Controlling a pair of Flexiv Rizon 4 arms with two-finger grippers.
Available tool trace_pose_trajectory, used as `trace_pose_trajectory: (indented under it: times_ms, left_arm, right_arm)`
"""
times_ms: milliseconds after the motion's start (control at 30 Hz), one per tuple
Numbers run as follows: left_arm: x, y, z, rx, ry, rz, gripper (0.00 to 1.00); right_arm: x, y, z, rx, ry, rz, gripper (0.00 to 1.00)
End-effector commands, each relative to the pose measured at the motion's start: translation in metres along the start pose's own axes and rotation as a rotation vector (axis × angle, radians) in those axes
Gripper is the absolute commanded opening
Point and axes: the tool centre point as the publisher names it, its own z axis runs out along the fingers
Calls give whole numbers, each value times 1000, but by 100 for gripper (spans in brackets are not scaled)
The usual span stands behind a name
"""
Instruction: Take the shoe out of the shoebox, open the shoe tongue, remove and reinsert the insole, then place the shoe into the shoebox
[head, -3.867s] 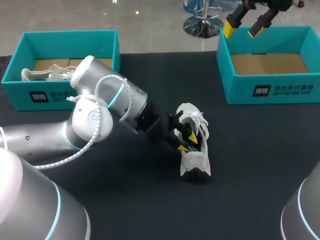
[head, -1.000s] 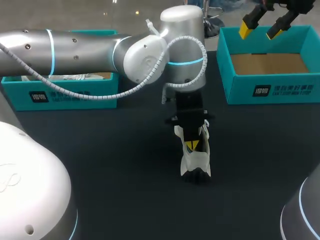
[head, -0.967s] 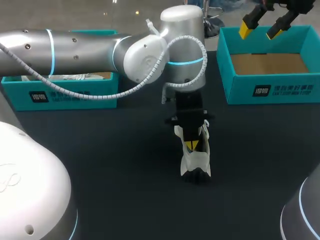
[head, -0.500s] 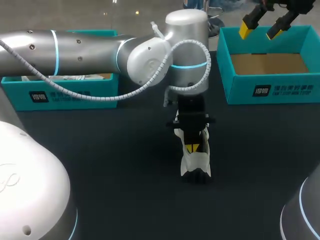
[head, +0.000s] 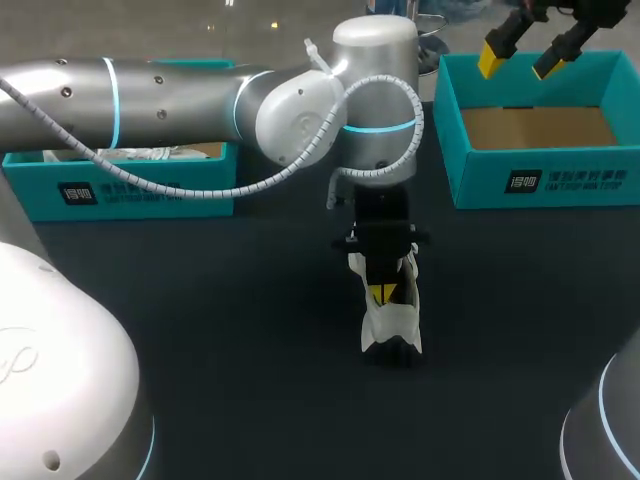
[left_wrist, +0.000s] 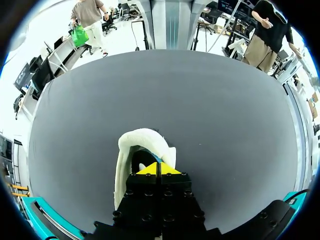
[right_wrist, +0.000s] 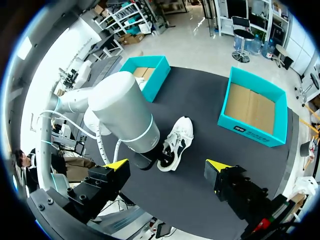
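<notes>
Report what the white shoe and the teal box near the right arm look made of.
White low shoe: probably soft knit or mesh fabric, matt, going by its limp folded collar; the dark sole looks like rubber. Teal open box: cardboard, with matt printed walls and a plain brown floor.

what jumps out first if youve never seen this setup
The big silver left arm stretches across the black table and has its left gripper, fingers pressed together, down inside the white shoe lying in the middle. Further back, the right gripper hangs open up by the empty teal shoebox at the far right.
</notes>
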Motion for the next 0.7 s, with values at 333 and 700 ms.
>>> trace_pose_trajectory:
  times_ms: [333, 700]
  left_arm:
    - [3, -3, 2, -5, 9, 0, 0]
    - [-2, 4, 14, -15, 16, -16, 0]
  right_arm:
    - [0, 1, 0, 2, -1, 1, 100]
    - [0, 1, 0, 2, -1, 1, 100]
